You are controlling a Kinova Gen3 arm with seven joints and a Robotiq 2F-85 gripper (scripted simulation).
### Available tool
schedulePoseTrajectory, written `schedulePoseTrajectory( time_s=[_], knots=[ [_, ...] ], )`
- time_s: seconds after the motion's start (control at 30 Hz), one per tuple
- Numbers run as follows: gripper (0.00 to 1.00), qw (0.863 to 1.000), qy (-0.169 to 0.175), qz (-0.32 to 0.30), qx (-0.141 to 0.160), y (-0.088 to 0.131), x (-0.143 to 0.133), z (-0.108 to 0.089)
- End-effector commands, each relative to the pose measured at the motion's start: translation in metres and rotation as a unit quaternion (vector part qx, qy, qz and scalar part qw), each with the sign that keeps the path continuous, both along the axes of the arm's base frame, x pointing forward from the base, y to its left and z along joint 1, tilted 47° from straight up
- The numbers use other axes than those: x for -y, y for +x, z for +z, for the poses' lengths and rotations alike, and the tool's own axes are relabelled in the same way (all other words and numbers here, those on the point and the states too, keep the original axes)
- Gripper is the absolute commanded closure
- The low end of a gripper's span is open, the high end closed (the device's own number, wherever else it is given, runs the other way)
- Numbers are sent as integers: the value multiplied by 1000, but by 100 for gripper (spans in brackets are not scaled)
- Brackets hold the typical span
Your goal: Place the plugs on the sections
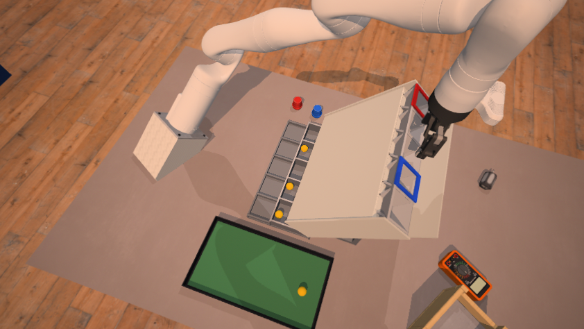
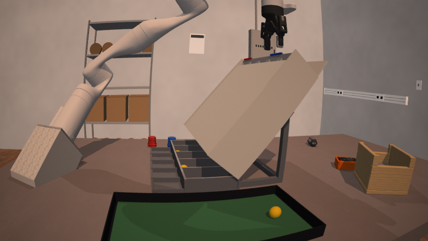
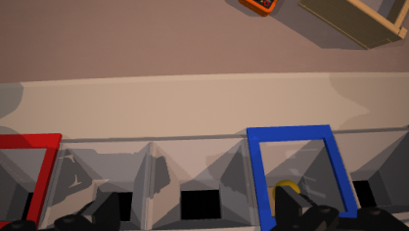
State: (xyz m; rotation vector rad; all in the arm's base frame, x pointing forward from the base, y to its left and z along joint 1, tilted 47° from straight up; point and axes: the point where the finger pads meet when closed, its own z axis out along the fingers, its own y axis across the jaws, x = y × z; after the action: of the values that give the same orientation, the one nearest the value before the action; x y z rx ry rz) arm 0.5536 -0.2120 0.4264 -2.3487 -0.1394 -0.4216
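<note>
My gripper [image 1: 426, 154] [image 2: 273, 47] [image 3: 197, 207] is open and empty, above the funnel row between the red band [image 1: 422, 93] [image 2: 247, 58] [image 3: 45, 181] and the blue band [image 1: 398, 171] [image 2: 276, 54] [image 3: 291, 132]. A yellow marble [image 3: 286, 183] shows inside the blue-banded funnel. From the plug end, a marble [image 1: 304, 148] lies in the second section, another marble [image 1: 289, 186] in the fourth, another marble [image 1: 279, 214] in the fifth. One marble [image 1: 302, 291] [image 2: 274, 212] is in the green tray [image 1: 261, 312]. The red plug [image 1: 297, 103] [image 2: 152, 141] and blue plug [image 1: 317, 111] [image 2: 171, 141] stand on the table.
The sloping cover [image 1: 347, 163] [image 2: 215, 89] hides the pipes and overhangs the sections. The flat front parts [image 1: 271, 185] bear no plugs. An orange multimeter [image 1: 463, 273] [image 2: 345, 163], a wooden box [image 2: 389, 182] and a small dark object [image 1: 487, 180] [image 2: 311, 142] are at the right.
</note>
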Motion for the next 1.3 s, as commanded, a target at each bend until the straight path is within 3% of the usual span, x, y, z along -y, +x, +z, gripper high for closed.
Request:
schedulePoseTrajectory(
  time_s=[0.0,0.1,0.13,0.37,0.6,0.67,0.7,1.23,1.27],
  knots=[
    [0,1000,1,1,-2,0,2,1],
    [0,1000,1,1,-2,0,2,1],
    [0,1000,0,0,0,-66,0,-22],
    [0,1000,0,0,0,-86,3,-28],
    [0,1000,0,0,0,-135,0,-47],
    [0,1000,0,0,0,-135,0,-47],
    [0,1000,0,1,-1,-157,-1,-55],
    [0,1000,0,1,-1,-160,-1,-56],
    [0,1000,0,1,-1,-205,-28,-103]
  ],
)
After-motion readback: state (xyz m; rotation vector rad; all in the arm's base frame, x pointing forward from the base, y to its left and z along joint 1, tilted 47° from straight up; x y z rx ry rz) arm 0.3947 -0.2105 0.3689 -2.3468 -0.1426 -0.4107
